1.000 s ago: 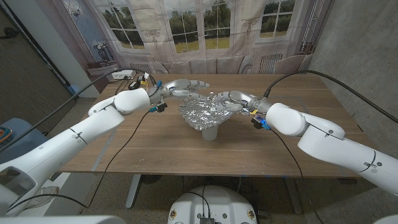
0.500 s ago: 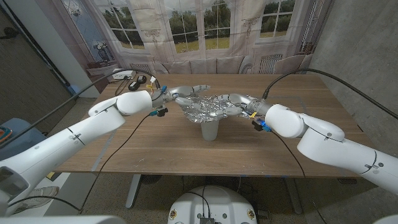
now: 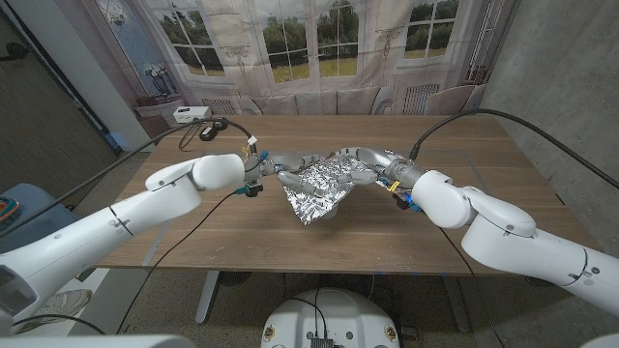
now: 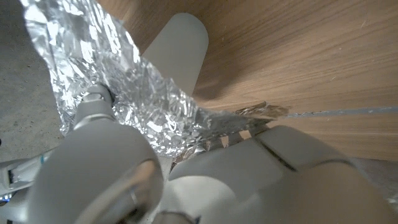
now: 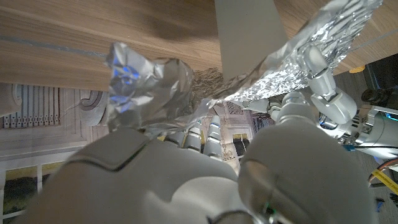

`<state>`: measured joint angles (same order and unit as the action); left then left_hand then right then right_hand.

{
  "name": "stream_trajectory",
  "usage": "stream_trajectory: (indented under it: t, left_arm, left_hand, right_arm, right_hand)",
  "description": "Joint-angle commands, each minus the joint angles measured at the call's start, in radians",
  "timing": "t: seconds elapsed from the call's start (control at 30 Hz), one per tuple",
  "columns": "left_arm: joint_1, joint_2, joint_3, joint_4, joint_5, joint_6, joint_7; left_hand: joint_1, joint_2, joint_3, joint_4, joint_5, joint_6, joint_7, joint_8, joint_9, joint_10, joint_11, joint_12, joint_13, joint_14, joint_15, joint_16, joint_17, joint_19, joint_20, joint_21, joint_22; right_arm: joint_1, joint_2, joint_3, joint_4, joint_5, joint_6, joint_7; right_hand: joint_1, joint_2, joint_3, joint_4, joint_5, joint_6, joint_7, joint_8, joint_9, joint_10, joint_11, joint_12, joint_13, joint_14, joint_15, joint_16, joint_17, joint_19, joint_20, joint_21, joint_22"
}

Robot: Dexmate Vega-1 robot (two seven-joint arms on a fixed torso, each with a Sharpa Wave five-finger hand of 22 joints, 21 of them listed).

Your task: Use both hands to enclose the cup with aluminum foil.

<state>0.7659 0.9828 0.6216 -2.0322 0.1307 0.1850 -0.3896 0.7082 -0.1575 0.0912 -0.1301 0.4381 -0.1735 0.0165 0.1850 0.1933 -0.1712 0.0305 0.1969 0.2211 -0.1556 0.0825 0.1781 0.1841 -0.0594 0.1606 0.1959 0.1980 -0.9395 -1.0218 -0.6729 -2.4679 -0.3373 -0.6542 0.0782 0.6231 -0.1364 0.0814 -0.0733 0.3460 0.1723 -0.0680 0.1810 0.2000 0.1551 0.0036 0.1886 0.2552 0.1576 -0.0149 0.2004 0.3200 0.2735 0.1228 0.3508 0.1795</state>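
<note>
Both hands meet over the middle of the table (image 3: 464,208) in the head view; the left hand (image 3: 280,162) comes in from the left of centre and rests open on one upper corner of the aluminum foil (image 3: 317,188), its fingers laid on the crinkled sheet; the right hand (image 3: 363,161) comes in from the right of centre and grips the opposite corner, fingers curled onto the foil. Between them the sheet hangs as a slack triangle, its point drooping toward the lower middle of the frame; it hides most of the cup (image 3: 327,209), of which only a pale sliver of the base shows just under the foil's lower right edge, standing on the wood at the picture's centre. In the left wrist view the cup (image 4: 175,51) shows as a smooth white body at upper centre with foil (image 4: 124,87) draped against one side of it; in the right wrist view the cup (image 5: 250,34) sits at top centre with foil (image 5: 311,46) stretched beside it and a crumpled wad (image 5: 146,84) bunched at left.

The step in hand looks like the draping: the sheet is laid over the cup but not yet pressed to it; the sides hang loose. The next move probably calls for both hands to bring the corners down and inward, folding the foil round the wall without tipping the light cup or tearing the thin sheet.
</note>
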Motion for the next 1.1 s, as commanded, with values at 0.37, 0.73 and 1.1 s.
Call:
stream_trajectory:
  t: [0.37, 0.73, 1.1]
  left_arm:
    - [0.051, -0.001, -0.001, -0.034, 0.034, 0.05, 0.071]
    - [0.093, -0.031, -0.022, 0.009, 0.004, -0.021, 0.166]
    - [0.074, -0.06, -0.001, 0.04, 0.0, -0.022, 0.157]
  left_hand:
    - [0.005, 0.025, -0.02, 0.011, 0.013, -0.084, -0.02, 0.022, 0.002, -0.011, -0.041, 0.028, 0.003, 0.033, -0.027, 0.022, 0.003, 0.019, -0.002, 0.02, 0.004]
    - [0.01, 0.045, -0.03, 0.02, 0.019, -0.091, -0.015, 0.016, 0.001, 0.003, -0.061, 0.036, 0.003, 0.053, -0.048, 0.024, 0.002, 0.062, -0.033, 0.037, 0.003]
    - [0.045, 0.083, -0.032, 0.022, 0.034, -0.077, 0.012, 0.02, 0.001, 0.03, -0.063, 0.047, 0.003, 0.096, -0.077, 0.027, -0.001, 0.116, -0.066, 0.054, 0.001]
  right_arm:
    - [0.072, 0.051, -0.109, 0.047, -0.123, -0.037, 0.199]
    - [-0.063, 0.067, 0.065, 0.172, 0.136, 0.209, 0.028]
    - [-0.12, 0.088, 0.151, 0.309, 0.364, 0.457, -0.019]
  right_hand:
    - [0.035, 0.0, -0.048, -0.008, 0.062, -0.026, -0.046, 0.011, -0.002, -0.031, -0.075, 0.007, -0.006, 0.007, -0.051, 0.008, -0.014, 0.028, -0.003, -0.014, 0.005]
    - [0.051, 0.015, -0.073, -0.008, 0.093, -0.083, -0.004, 0.005, -0.001, -0.078, -0.023, 0.003, -0.013, -0.044, -0.043, -0.002, -0.034, 0.007, -0.033, -0.042, 0.002]
    - [0.037, 0.031, -0.086, 0.005, 0.103, -0.075, 0.016, 0.013, -0.001, -0.056, -0.007, 0.016, -0.016, -0.015, -0.022, 0.015, -0.039, 0.016, -0.039, -0.048, 0.003]
